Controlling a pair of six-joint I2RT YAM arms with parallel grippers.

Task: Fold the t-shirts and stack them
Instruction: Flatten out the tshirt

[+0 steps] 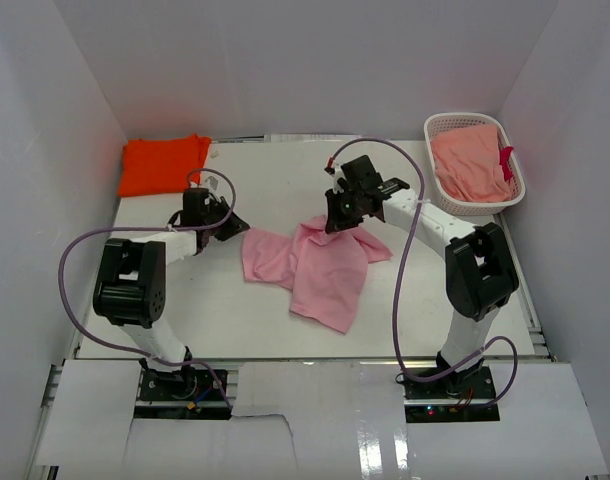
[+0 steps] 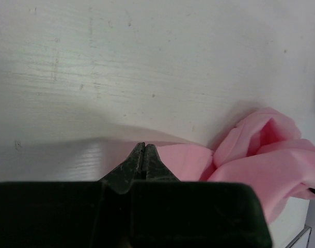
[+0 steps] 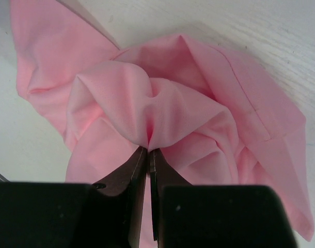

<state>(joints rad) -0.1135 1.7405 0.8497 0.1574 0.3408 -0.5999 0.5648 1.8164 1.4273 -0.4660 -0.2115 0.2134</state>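
Observation:
The light pink t-shirt (image 1: pixel 325 270) lies crumpled in the middle of the table. My right gripper (image 1: pixel 337 222) is shut on a bunched fold at its far edge; the right wrist view shows the cloth (image 3: pixel 162 103) pinched at the closed fingertips (image 3: pixel 148 150). My left gripper (image 1: pixel 228 226) is shut on the shirt's back left corner. In the left wrist view its tips (image 2: pixel 143 147) meet, and the pink cloth (image 2: pixel 261 165) runs from them to the right. The bright orange t-shirt (image 1: pixel 163 163) lies folded at the back left corner.
A white lattice basket (image 1: pixel 440 128) stands at the back right and holds salmon-pink cloth (image 1: pixel 470 160) with a red item (image 1: pixel 506 160) at its right rim. White walls enclose the table on three sides.

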